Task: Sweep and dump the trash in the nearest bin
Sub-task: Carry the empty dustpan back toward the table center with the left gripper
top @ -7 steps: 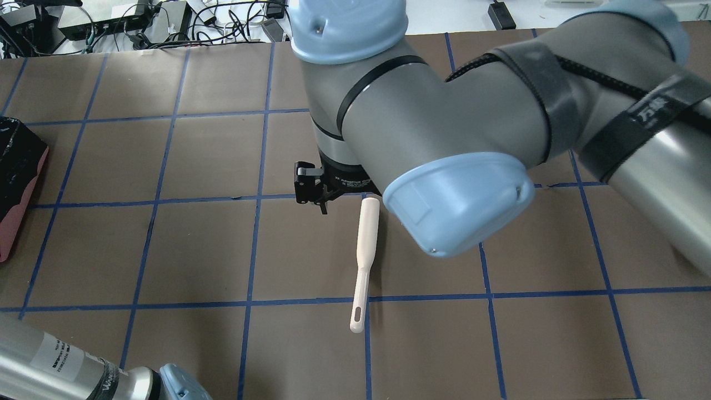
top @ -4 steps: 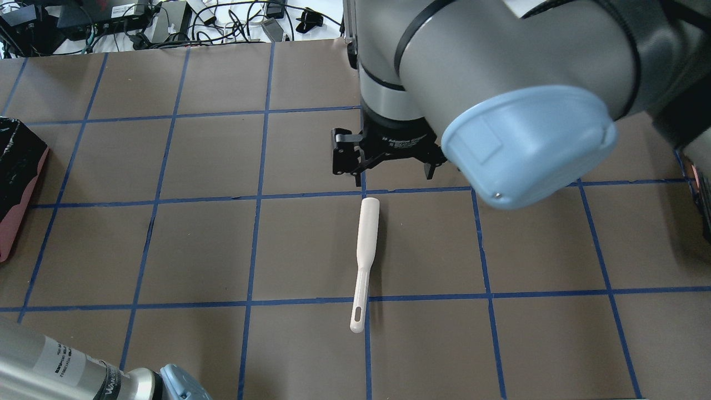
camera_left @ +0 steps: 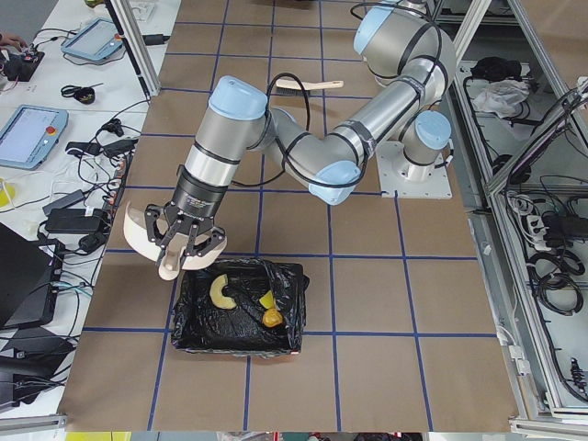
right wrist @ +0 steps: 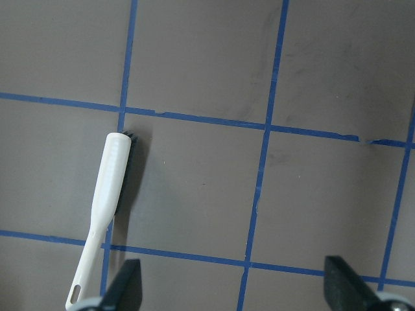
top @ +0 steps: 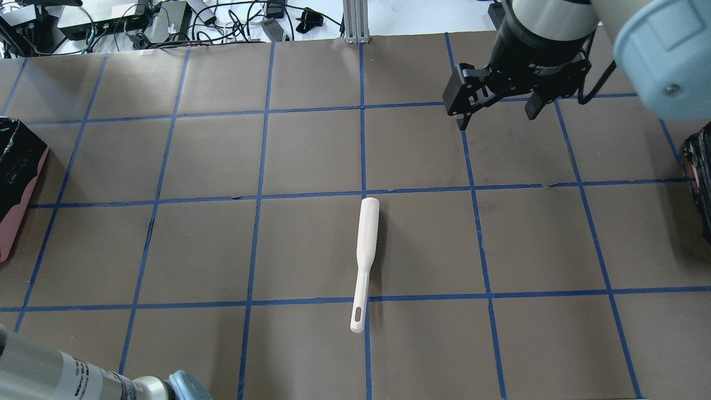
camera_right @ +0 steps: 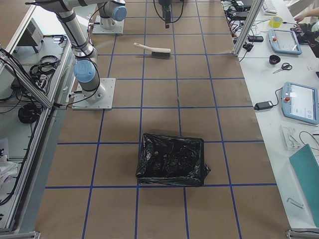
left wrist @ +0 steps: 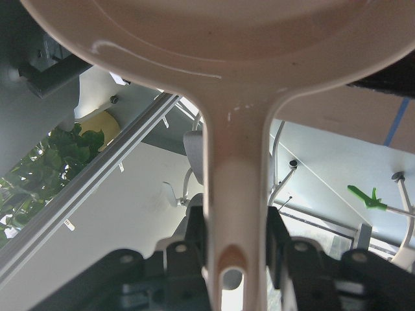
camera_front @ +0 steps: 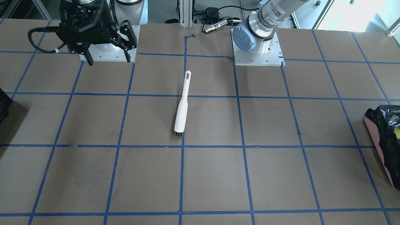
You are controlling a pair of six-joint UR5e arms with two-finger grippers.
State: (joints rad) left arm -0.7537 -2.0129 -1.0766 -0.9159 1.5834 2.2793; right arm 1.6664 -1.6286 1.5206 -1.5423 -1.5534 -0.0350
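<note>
My left gripper [camera_left: 184, 253] is shut on the handle of a cream dustpan [camera_left: 145, 241] and holds it high above the table, beside the bin [camera_left: 237, 344], which is lined with a black bag. The left wrist view shows the dustpan handle [left wrist: 235, 194] clamped in my left gripper [left wrist: 237, 249]. The trash [camera_left: 220, 292], pale yellow and orange pieces, lies inside the bin. The bin's pink side shows in the front-facing view [camera_front: 379, 150] and the overhead view [top: 14, 228]. My right gripper [top: 494, 116] is open and empty, raised over the table, away from the white brush [top: 364, 261].
The white brush [camera_front: 182, 109] lies flat near the table's middle, bristles towards the far side. A second bin with a black bag [camera_right: 172, 159] stands at the table's right end [top: 701, 183]. Blue tape lines grid the brown table.
My right gripper has moved from beside the brush's head to the right and farther back, staying open. The brush has not moved.
</note>
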